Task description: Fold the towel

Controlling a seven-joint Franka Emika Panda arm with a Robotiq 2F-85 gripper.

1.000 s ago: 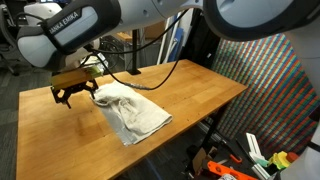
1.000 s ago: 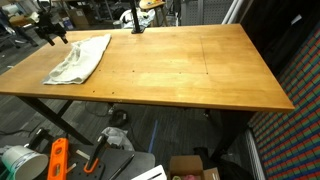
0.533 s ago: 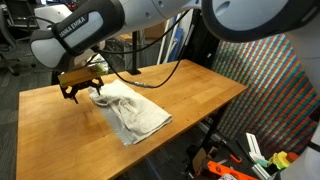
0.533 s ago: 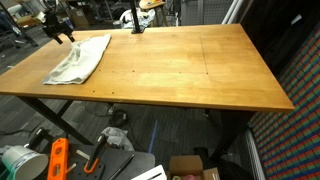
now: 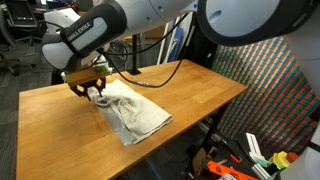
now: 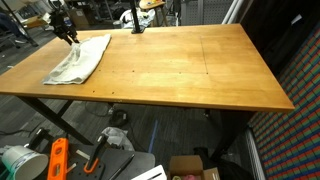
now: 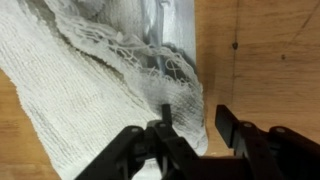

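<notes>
The towel (image 5: 132, 113) lies bunched up and wrinkled near one end of the wooden counter (image 5: 195, 88), close to the side rim, and the rest of the wood is far from it. In an exterior view the towel (image 6: 78, 58) sits by the far corner of the counter (image 6: 180, 70), with the pincer (image 6: 63, 32) just above the end of the cloth. The pincer (image 5: 91, 90) hangs right over the top end of the towel. In the wrist view the pincer (image 7: 195, 128) is wide, with a clear gap between its two black tips, and it holds nothing. One tip is over the cloth (image 7: 90, 95) and the other is over bare wood (image 7: 265, 60), so the side of the towel runs between them. I think the towel is light and very soft. It will flop, sag and slide a bit on the smooth wood, and it will not break. The weave looks rough, so it should not slip out easily. A lacy strip (image 7: 135, 50) crosses it, and threads there could snag. A good place to pinch is the corner or the plain side just under the tips, taking the top layer only. I cannot tell how many layers lie there.
</notes>
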